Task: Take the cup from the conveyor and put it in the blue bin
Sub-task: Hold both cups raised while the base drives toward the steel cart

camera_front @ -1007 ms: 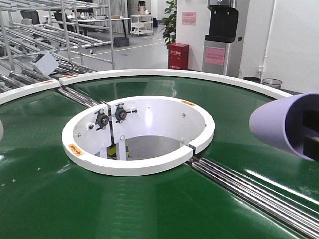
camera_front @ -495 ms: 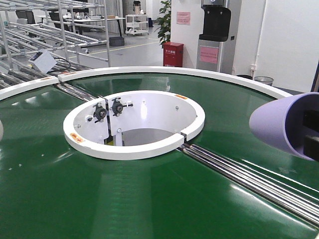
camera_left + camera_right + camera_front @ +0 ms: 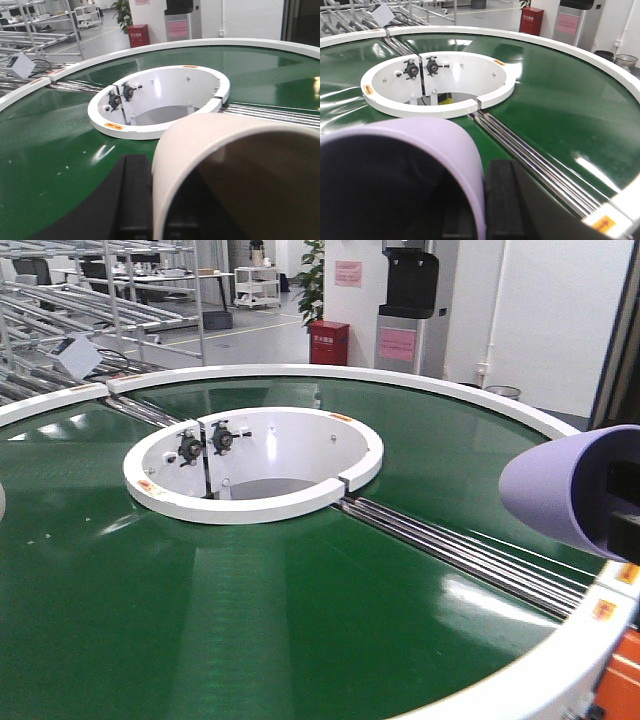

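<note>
conveyor (image 3: 300,620) shifted left in view | right gripper (image 3: 487,205) pinching lilac cup (image 3: 445,135) | left gripper (image 3: 145,200) pinching cream cup (image 3: 215,135)

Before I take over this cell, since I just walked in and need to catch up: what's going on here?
Each arm is carrying a cup. The right fingers grip a lilac cup at its rim, tipped on its side above the green conveyor. The left fingers hold a cream cup the same way. The blue bin is not in any view, so neither cup has been dropped off yet.
</note>
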`<state>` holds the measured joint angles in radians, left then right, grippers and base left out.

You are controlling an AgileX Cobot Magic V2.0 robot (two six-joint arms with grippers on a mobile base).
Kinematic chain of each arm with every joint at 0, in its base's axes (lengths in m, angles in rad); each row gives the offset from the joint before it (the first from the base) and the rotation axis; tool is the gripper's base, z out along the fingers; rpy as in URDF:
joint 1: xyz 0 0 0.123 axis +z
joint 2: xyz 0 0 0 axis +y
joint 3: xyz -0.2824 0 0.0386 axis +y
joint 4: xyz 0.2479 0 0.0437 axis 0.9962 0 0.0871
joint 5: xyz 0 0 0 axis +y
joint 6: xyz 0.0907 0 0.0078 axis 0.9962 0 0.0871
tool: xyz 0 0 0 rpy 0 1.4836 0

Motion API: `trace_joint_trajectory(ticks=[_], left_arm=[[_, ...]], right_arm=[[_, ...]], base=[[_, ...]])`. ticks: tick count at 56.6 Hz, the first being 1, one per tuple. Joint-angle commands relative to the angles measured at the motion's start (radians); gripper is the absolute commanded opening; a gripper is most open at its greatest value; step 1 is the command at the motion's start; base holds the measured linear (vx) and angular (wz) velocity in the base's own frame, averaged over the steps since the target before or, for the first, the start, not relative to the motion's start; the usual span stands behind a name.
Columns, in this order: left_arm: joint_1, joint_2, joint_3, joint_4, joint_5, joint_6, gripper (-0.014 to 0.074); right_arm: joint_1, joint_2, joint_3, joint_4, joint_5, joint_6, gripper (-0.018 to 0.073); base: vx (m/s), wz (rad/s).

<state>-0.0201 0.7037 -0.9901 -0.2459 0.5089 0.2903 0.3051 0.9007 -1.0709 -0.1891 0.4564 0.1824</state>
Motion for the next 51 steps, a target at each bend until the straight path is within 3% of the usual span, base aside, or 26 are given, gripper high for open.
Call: trace_joint_trajectory(ticks=[1, 51], left_arm=[[-0.002, -0.001, -0.028, -0.018, -0.087, -0.001, -0.0006], [-0.002, -0.001, -0.028, -0.018, -0.087, -0.001, -0.0006]], right_arm=[[-0.001, -0.012, -0.031, -0.017, -0.091, 0.002, -0.0009], [-0.001, -0.012, -0.031, -0.017, -0.091, 0.002, -0.0009]], base=[[-0.24, -0.17], [-0.13, -0.40]])
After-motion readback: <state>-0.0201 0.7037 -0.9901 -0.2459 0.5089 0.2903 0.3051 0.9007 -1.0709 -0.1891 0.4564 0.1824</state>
